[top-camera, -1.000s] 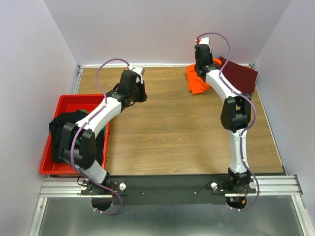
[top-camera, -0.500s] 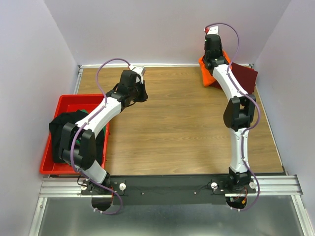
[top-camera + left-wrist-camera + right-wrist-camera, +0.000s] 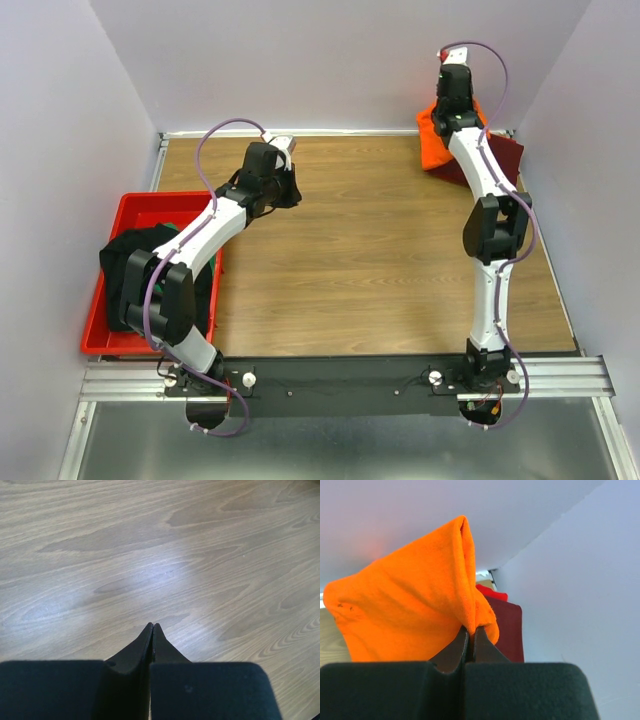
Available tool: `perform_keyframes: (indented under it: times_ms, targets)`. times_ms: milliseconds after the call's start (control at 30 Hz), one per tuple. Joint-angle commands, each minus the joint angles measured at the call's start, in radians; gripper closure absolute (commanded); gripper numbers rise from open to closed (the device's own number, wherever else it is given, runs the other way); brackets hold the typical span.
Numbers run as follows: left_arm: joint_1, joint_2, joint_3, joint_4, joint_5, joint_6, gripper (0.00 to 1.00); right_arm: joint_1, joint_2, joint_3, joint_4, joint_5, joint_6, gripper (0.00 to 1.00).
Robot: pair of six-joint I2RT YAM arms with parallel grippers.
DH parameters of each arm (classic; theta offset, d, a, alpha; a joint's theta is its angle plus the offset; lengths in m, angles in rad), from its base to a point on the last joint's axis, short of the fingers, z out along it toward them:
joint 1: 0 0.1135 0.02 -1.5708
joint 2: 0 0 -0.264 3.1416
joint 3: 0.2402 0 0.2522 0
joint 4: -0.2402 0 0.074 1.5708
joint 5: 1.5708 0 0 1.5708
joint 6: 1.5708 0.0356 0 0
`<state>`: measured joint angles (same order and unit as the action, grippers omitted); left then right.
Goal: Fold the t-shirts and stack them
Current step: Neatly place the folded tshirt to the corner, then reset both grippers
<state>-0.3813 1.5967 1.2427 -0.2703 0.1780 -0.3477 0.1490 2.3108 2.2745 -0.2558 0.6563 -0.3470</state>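
My right gripper (image 3: 471,628) is shut on a fold of the bright orange t-shirt (image 3: 405,610), which hangs bunched from it, raised above the table's far right corner (image 3: 437,140). Under and behind it a dark maroon t-shirt (image 3: 505,157) lies flat in that corner, also showing in the right wrist view (image 3: 509,630). My left gripper (image 3: 153,626) is shut on nothing, low over bare wood left of the table's centre. A black t-shirt (image 3: 128,262) with a green one (image 3: 172,228) beneath fills the red bin.
The red bin (image 3: 135,208) sits off the table's left edge beside the left arm. White walls close in at the back and on both sides. A metal rail (image 3: 350,378) runs along the near edge with both arm bases.
My right gripper has lifted the orange shirt up and to the right, from the table surface to over the maroon shirt. The left arm has not moved.
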Motion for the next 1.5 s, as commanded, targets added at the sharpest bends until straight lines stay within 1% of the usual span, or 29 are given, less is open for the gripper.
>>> perform_keyframes:
  times_ms: [0,133,167,200,233,267,300,333,367,400,433,500,567,600,733,767,867,967,1000,1067,1100,1200,1233,1267,1300,1333,1433,1467]
  targets:
    - [0.004,0.008,-0.011,0.019,0.035,0.013,0.93,-0.063,-0.037,-0.042,0.016,-0.044,0.034,1.0]
    - [0.004,0.016,-0.014,0.02,0.044,0.012,0.93,-0.133,-0.031,-0.108,0.016,-0.092,0.094,1.0]
    - [0.004,0.016,-0.014,0.023,0.049,0.01,0.93,-0.144,-0.025,-0.128,0.016,-0.102,0.121,0.97]
    - [0.004,0.016,-0.015,0.025,0.055,0.01,0.93,-0.175,-0.019,-0.138,0.016,-0.107,0.134,0.92]
    - [0.004,0.017,-0.017,0.026,0.06,0.01,0.92,-0.187,-0.01,-0.15,0.016,-0.109,0.157,0.84]
    - [0.004,0.016,-0.017,0.026,0.06,0.012,0.92,-0.198,-0.01,-0.15,0.016,-0.106,0.167,0.84]
    - [0.004,0.017,-0.02,0.029,0.063,0.01,0.91,-0.216,-0.004,-0.158,0.015,-0.092,0.178,0.63]
    - [0.004,0.017,-0.019,0.029,0.066,0.012,0.9,-0.223,-0.005,-0.164,0.013,-0.086,0.195,0.54]
    - [0.004,0.017,-0.017,0.031,0.067,0.012,0.9,-0.227,-0.034,-0.182,0.007,-0.069,0.225,0.09]
    - [0.004,0.017,-0.017,0.031,0.067,0.012,0.9,-0.227,-0.034,-0.182,0.007,-0.069,0.226,0.08]
    - [0.004,0.019,-0.015,0.031,0.069,0.013,0.89,-0.227,-0.056,-0.182,-0.005,-0.069,0.253,0.01]
    - [0.005,0.014,-0.015,0.033,0.074,0.01,0.87,-0.227,-0.079,-0.178,-0.043,-0.087,0.287,0.0]
    - [0.005,0.009,-0.017,0.037,0.074,0.01,0.85,-0.229,-0.126,-0.187,-0.068,-0.173,0.353,0.0]
    - [0.005,0.003,-0.017,0.039,0.071,0.009,0.84,-0.226,-0.145,-0.199,-0.077,-0.241,0.396,0.0]
    - [0.009,-0.006,-0.017,0.043,0.061,0.009,0.83,-0.218,-0.247,-0.309,-0.076,-0.383,0.534,0.0]
    - [0.01,-0.009,-0.015,0.043,0.061,0.009,0.83,-0.215,-0.283,-0.357,-0.076,-0.406,0.552,0.0]
    - [0.012,-0.017,-0.015,0.043,0.054,0.007,0.83,-0.187,-0.33,-0.432,-0.071,-0.464,0.614,0.0]
    - [0.015,-0.026,-0.012,0.046,0.049,0.01,0.83,-0.129,-0.411,-0.585,-0.022,-0.504,0.684,0.0]
    - [0.016,-0.035,-0.011,0.045,0.043,0.01,0.83,-0.087,-0.471,-0.698,0.027,-0.497,0.703,0.0]
    - [0.018,-0.049,-0.011,0.046,0.026,0.013,0.83,-0.036,-0.53,-0.808,0.082,-0.509,0.73,0.0]
    - [0.018,-0.056,-0.014,0.046,0.015,0.016,0.83,0.021,-0.56,-0.864,0.102,-0.506,0.743,0.0]
    - [0.018,-0.098,-0.023,0.046,-0.032,0.022,0.82,0.114,-0.683,-1.073,0.16,-0.521,0.802,0.0]
    - [0.018,-0.106,-0.025,0.048,-0.04,0.024,0.82,0.132,-0.683,-1.073,0.176,-0.537,0.803,0.0]
    - [0.019,-0.113,-0.029,0.055,-0.047,0.023,0.82,0.144,-0.742,-1.16,0.191,-0.549,0.834,0.0]
    - [0.018,-0.121,-0.037,0.06,-0.054,0.023,0.82,0.167,-0.77,-1.194,0.207,-0.56,0.847,0.0]
    - [0.018,-0.132,-0.04,0.068,-0.063,0.021,0.82,0.178,-0.83,-1.263,0.233,-0.579,0.867,0.0]
    - [0.018,-0.139,-0.045,0.071,-0.067,0.021,0.82,0.185,-0.902,-1.331,0.243,-0.604,0.881,0.0]
    - [0.018,-0.141,-0.046,0.077,-0.069,0.019,0.82,0.185,-0.95,-1.369,0.244,-0.597,0.875,0.0]
